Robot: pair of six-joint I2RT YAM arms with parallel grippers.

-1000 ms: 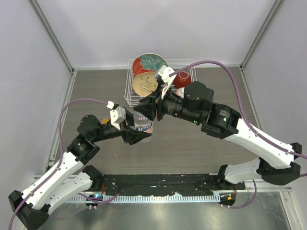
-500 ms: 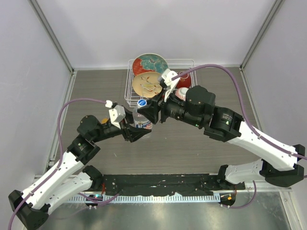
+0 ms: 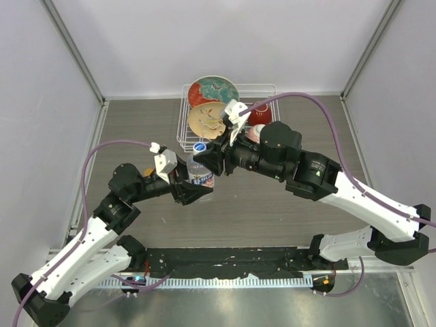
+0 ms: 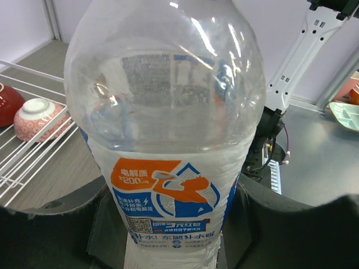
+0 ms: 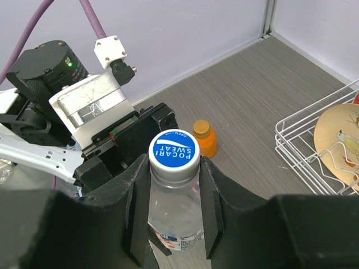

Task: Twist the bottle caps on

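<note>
The clear water bottle, with a white-blue label, stands upright mid-table, and my left gripper is shut on its lower body. Its white cap with a blue printed top sits on the neck. My right gripper is shut on that cap, one finger pressed against each side. In the top view the cap shows just left of the right gripper, above the left gripper. The squat orange bottle stands behind with its orange cap on it, apart from both grippers.
A white wire rack at the back holds patterned plates, a red bowl and a pink bowl. The rack's edge lies behind the right gripper. Grey walls enclose the table.
The right gripper shifted slightly right and its wrist turned, uncovering the cap's blue top. Its jaws widened, then came together on the cap again. The left arm and bottle stayed put.
</note>
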